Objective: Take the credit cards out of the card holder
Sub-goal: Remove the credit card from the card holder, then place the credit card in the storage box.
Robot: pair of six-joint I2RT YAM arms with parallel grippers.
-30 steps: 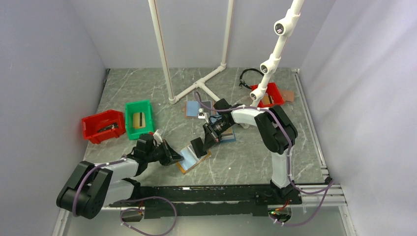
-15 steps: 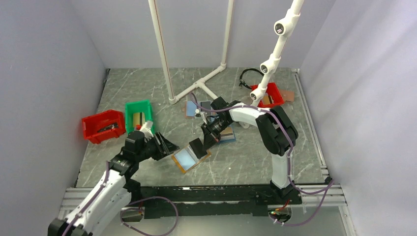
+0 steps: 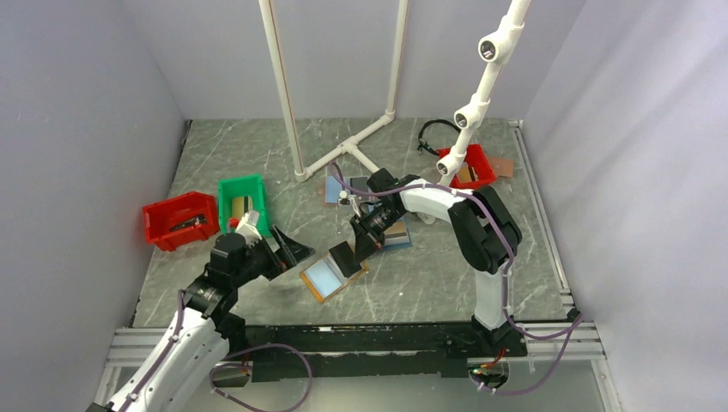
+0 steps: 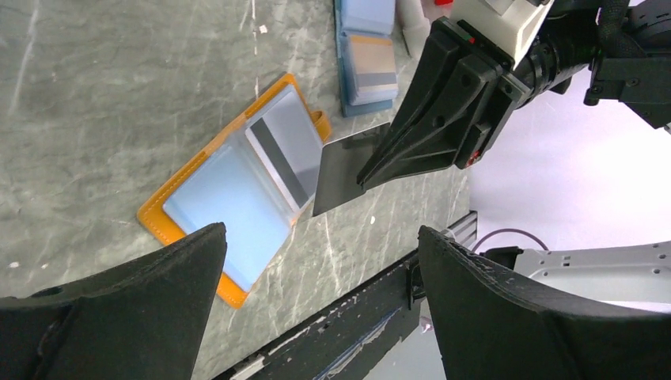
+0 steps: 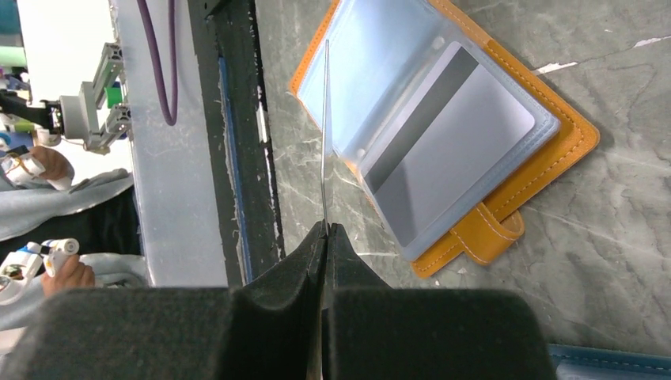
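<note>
— Card holder [image 3: 324,276]: where is it?
— Our right gripper [image 5: 325,229] pinches a dark card [image 4: 340,178] by its edge, just over it. Our left gripper [image 3: 290,251] is spread wide and holds nothing, near it.
— So it lies open on the table [image 3: 412,287] between our grippers?
— Yes, blue side up, with a grey striped card [image 4: 283,150] in one pocket.

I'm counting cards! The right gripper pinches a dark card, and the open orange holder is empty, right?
Not empty. The right gripper does pinch a dark card, but the open card holder holds a grey striped card; the right wrist view shows it.
</note>
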